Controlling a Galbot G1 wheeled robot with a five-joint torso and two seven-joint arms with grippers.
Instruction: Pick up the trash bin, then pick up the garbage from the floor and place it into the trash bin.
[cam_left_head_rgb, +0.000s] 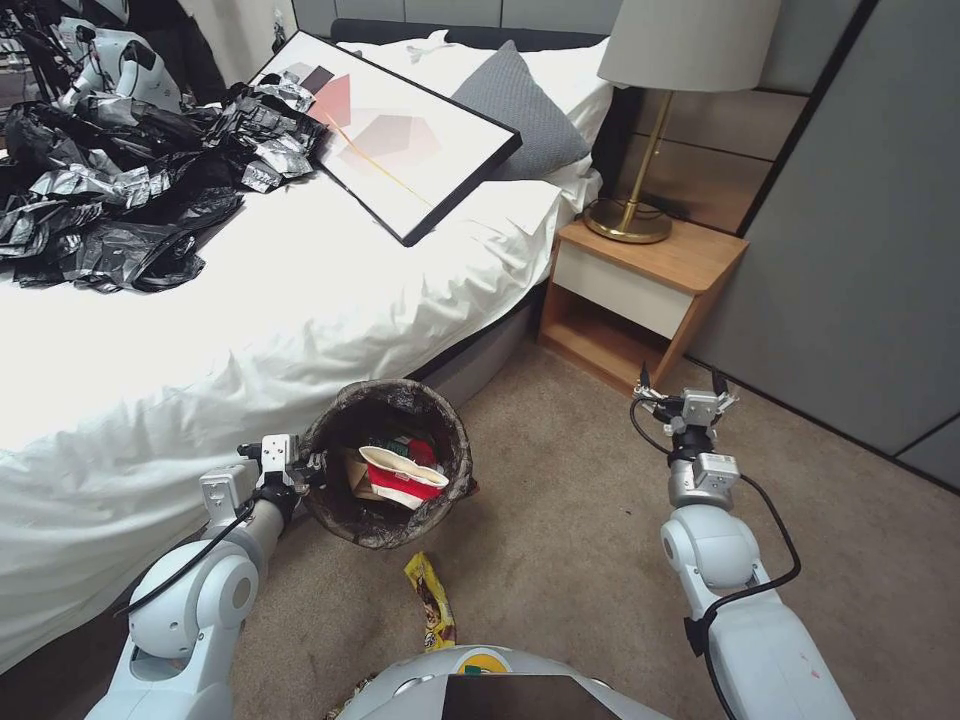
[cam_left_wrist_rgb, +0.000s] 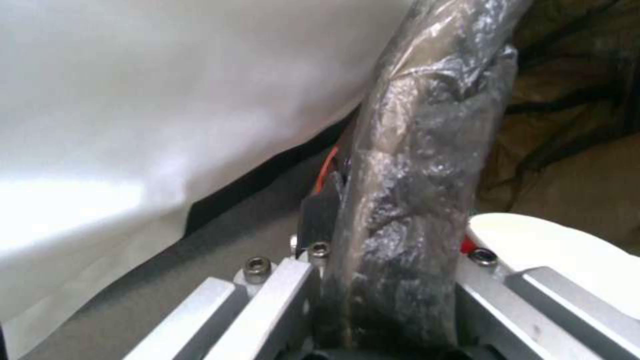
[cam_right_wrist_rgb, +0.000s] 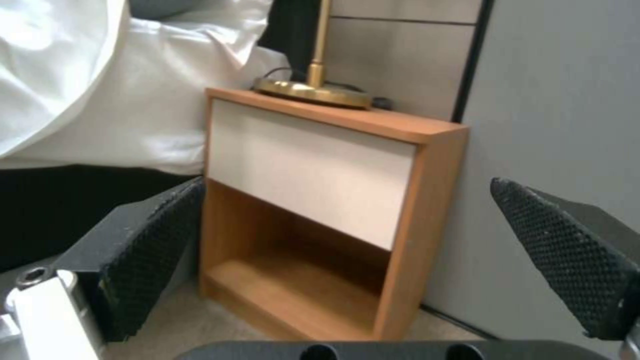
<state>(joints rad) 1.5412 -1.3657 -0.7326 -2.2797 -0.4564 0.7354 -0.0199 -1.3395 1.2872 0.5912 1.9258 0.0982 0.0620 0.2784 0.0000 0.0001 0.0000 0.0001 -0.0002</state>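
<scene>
The trash bin (cam_left_head_rgb: 455, 470), round with a dark bag liner, hangs just above the carpet beside the bed, held at its left rim by my left gripper (cam_left_head_rgb: 312, 468), which is shut on it. In the left wrist view the lined rim (cam_left_wrist_rgb: 407, 200) runs between the fingers. Inside the bin lie a red-and-white paper cup (cam_left_head_rgb: 400, 478) and a tan paper piece. A yellow-brown snack wrapper (cam_left_head_rgb: 432, 598), garbage, lies on the floor just in front of the bin. My right gripper (cam_left_head_rgb: 680, 385) hovers open over the carpet near the nightstand, its black pads (cam_right_wrist_rgb: 150, 250) wide apart and holding nothing.
The white bed (cam_left_head_rgb: 250, 330) fills the left, with a heap of black-and-silver bags (cam_left_head_rgb: 120, 190), a framed picture (cam_left_head_rgb: 390, 130) and a grey pillow (cam_left_head_rgb: 520, 105) on it. A wooden nightstand (cam_left_head_rgb: 640, 290) with a brass lamp (cam_left_head_rgb: 640, 200) stands ahead right, against a grey wall. Open carpet lies between.
</scene>
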